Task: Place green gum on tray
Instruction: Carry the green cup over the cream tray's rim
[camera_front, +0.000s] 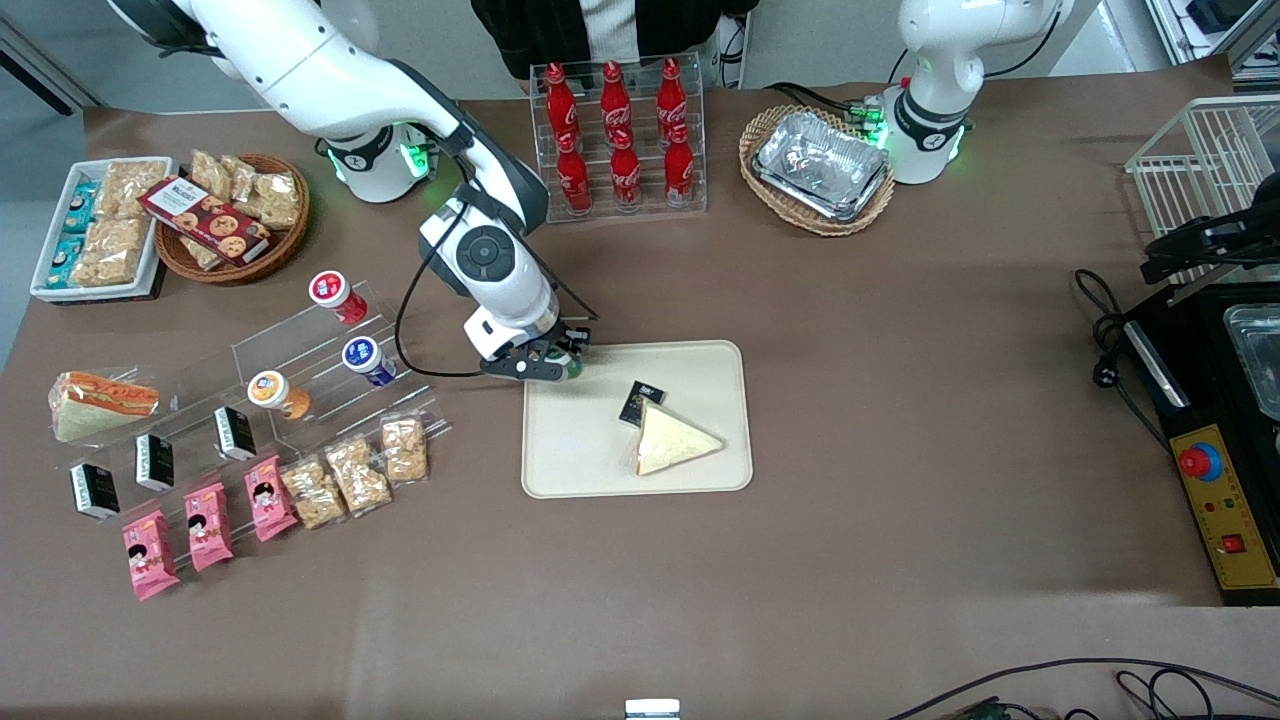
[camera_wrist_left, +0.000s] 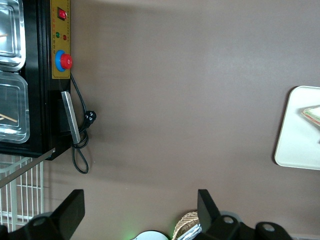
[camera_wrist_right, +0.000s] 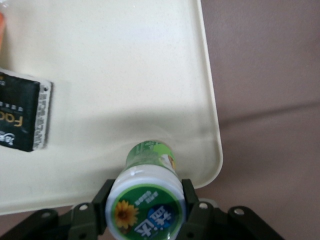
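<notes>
One small green gum (camera_wrist_right: 148, 197) sits pinched in your tool (camera_wrist_right: 146, 210), over a corner of the tray (camera_wrist_right: 125, 75). It looks light, hard and slippery, so hold its cap sides.

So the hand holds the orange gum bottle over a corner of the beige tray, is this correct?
Not quite: the bottle is the green gum, not orange. The right wrist view shows its green body and white cap between the fingers of the hand, over a corner of the tray.
</notes>
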